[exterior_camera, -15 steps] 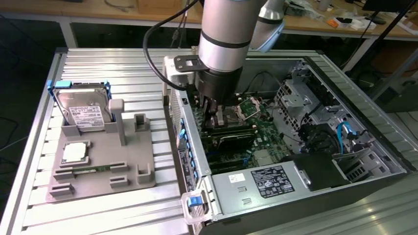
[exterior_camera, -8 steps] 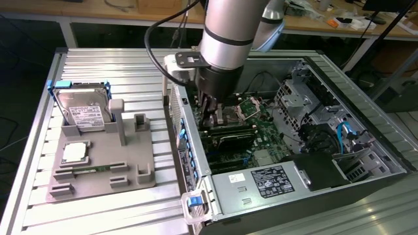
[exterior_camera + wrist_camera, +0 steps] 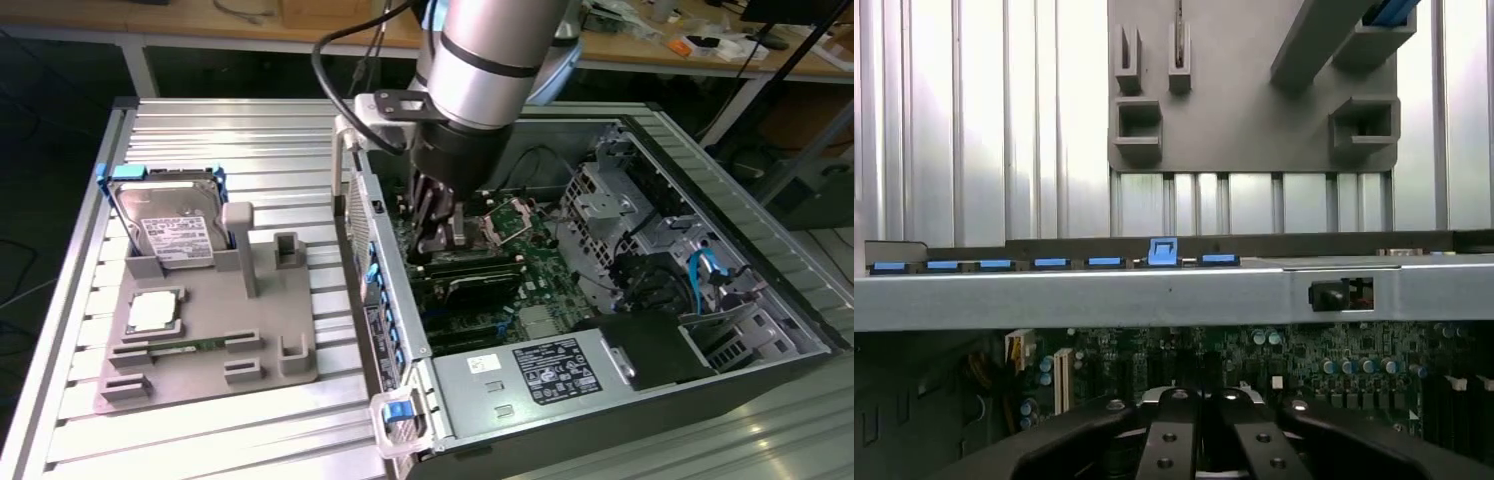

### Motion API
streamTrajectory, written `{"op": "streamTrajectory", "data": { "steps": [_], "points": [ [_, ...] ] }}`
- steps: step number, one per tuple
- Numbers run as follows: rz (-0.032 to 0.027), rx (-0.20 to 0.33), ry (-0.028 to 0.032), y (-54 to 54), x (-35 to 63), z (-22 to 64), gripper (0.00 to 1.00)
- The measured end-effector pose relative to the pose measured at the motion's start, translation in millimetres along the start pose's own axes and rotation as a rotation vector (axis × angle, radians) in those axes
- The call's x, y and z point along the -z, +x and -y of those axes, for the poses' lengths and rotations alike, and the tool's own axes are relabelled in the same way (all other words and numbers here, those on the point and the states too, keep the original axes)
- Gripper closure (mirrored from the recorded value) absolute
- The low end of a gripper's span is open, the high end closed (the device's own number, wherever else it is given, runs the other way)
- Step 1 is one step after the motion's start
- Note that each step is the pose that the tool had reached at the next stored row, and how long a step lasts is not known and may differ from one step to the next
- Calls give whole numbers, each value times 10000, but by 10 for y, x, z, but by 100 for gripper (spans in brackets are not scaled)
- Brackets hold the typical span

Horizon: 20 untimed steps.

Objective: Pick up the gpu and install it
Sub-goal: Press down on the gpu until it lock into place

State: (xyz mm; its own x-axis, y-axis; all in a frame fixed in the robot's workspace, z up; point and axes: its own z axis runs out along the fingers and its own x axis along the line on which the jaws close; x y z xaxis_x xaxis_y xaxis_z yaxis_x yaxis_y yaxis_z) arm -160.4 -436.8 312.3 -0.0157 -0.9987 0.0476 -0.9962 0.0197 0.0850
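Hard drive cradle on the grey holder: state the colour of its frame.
Blue. The frame around the hard drive shows best in the exterior view, at that view's left.

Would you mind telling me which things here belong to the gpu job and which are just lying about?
In the job: gripper, gpu beneath it, motherboard, computer case.
Lying about: hard drive, silver square chip, memory stick, grey holder tray.

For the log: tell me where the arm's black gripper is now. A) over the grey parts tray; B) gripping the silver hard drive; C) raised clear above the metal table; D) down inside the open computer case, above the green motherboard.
D: the black gripper reaches down inside the open black computer case, just above the green motherboard.
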Motion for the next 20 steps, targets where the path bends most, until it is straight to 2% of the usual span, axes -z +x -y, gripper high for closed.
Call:
{"op": "streamTrajectory", "data": {
  "steps": [1, 2, 3, 4, 6, 7, 20],
  "points": [
    [-27, 2, -37, 0, 6, 4, 86],
    [-32, 6, -124, 1, 7, 7, 86],
    [-35, 14, -310, 0, 6, 10, 86],
    [-43, 27, -577, 0, 5, 17, 86],
    [-48, 41, -885, 0, 3, 23, 86],
    [-48, 45, -950, 0, 0, 23, 86],
    [-82, 47, -1092, -4, -100, 23, 86]
  ]
}}
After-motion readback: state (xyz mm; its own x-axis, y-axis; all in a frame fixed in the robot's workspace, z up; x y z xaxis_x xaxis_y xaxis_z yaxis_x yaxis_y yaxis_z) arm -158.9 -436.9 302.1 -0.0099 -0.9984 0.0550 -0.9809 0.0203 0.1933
